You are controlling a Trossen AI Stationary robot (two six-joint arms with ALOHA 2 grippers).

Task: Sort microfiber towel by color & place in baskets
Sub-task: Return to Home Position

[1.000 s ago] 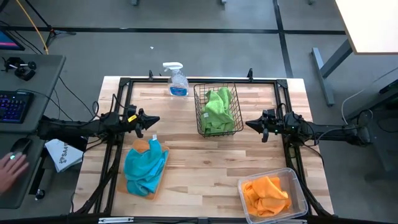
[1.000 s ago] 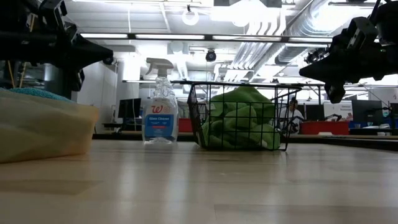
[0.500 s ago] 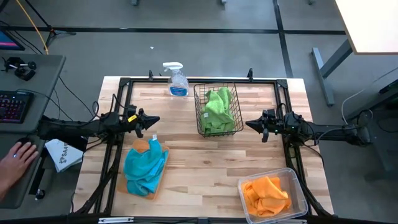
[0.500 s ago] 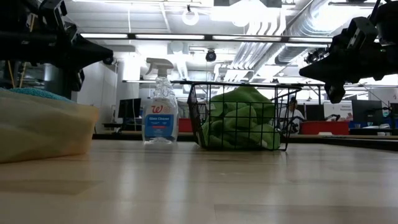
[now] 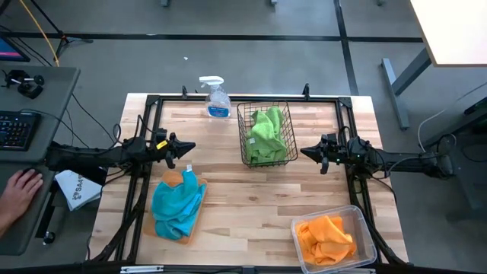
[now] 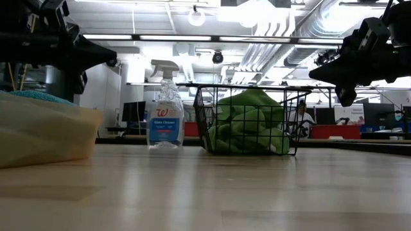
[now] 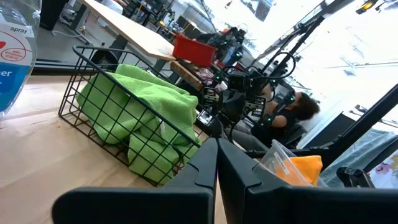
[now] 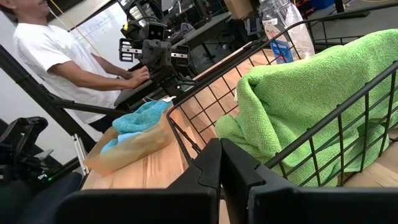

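Observation:
Lime green towels (image 5: 265, 135) fill the black wire basket (image 5: 284, 116) at the table's far middle, also seen in the low view (image 6: 252, 125). Turquoise towels (image 5: 176, 204) lie piled in the orange-tan bin near the left side. Orange towels (image 5: 327, 238) sit in the clear bin (image 5: 358, 213) at the near right corner. My left gripper (image 5: 192, 147) hovers shut over the table's left side, left of the basket. My right gripper (image 5: 304, 152) hovers shut right of the basket. Both hold nothing.
A clear spray bottle (image 5: 216, 97) with a blue label stands at the far edge, left of the basket. Bare wood lies in the table's middle and near part. A person's hand (image 5: 17, 190) rests on a side desk left of the table.
Both arms have kept still and the towels lie as before. Only the person's hand on the side desk has shifted a little.

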